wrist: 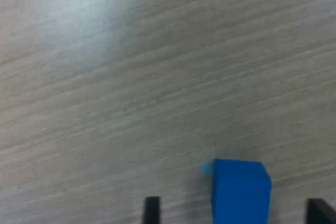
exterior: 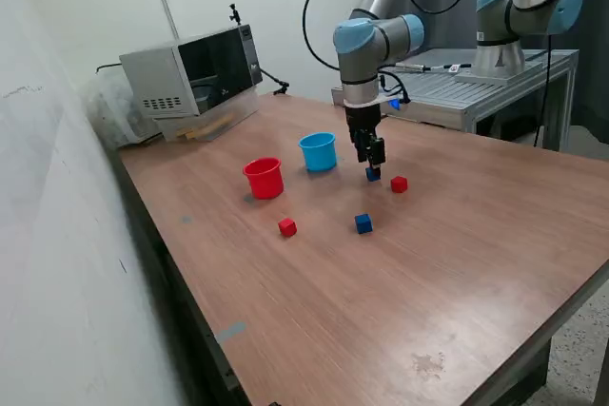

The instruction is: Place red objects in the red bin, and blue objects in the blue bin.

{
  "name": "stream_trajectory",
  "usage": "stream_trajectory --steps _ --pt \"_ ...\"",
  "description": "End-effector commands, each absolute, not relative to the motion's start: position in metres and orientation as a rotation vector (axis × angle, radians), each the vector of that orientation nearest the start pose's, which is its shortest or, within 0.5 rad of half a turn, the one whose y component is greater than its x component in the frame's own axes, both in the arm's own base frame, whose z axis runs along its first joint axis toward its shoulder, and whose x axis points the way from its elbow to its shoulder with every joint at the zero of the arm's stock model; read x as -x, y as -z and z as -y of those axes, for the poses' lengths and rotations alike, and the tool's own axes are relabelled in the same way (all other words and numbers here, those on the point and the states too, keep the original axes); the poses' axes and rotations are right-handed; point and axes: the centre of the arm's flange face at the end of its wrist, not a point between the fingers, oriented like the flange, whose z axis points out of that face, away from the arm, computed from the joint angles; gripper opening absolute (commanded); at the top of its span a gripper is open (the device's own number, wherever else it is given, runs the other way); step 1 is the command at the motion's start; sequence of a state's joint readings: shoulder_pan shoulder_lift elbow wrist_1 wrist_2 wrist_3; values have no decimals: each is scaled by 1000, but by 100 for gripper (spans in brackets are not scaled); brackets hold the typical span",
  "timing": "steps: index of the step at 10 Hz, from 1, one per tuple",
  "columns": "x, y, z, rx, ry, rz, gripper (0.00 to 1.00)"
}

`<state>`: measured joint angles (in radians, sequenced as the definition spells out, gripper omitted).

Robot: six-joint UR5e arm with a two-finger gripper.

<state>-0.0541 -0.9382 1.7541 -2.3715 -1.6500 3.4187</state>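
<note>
Nearest the camera in the exterior view, two cubes are left loose on the table (exterior: 457, 263): a red cube (exterior: 287, 227) toward that view's left and a blue cube (exterior: 363, 223) just to its right, apart from each other. Neither is touched by anything.

A bit further back, the gripper (exterior: 372, 166) is lowered right over a second blue cube (exterior: 373, 174), with the other red cube (exterior: 399, 183) sitting just beside it on the exterior view's right — close, but not touching as far as can be made out.

The key relation is seen from the wrist: the blue cube (wrist: 241, 190) is sat between the two dark fingertips (wrist: 151, 209), with table showing on both sides of it. So the fingers are spread and nothing is gripped yet. The cube isn't centred either — it's closer to one fingertip than the other, though still inside the gap. It looks roughly squared up with the fingers. No long axis to worry about with a cube, anyway.

Whether the tips are low enough to close is hard to tell; the exterior view suggests they're at about cube height.

Further back again, the blue bin (exterior: 319, 151) is stood upright near the gripper on the exterior view's left, and the red bin (exterior: 264, 178) is placed nearer the camera on the same side. Nothing can be seen inside either — so a short carry is probably all that's needed once the cube is pinched.
</note>
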Motion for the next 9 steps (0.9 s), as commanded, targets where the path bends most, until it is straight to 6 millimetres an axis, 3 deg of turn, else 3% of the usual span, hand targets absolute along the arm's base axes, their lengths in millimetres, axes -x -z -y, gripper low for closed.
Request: stream_trajectory --steps 1,3,5,9 --pt "625 -116 88 1789 -80 -2514 0" --pt "626 -113 84 1795 -73 -2506 0" --pt "629 -124 85 1942 -82 -2402 0" --pt "622 -244 93 2019 -221 -2452 0"
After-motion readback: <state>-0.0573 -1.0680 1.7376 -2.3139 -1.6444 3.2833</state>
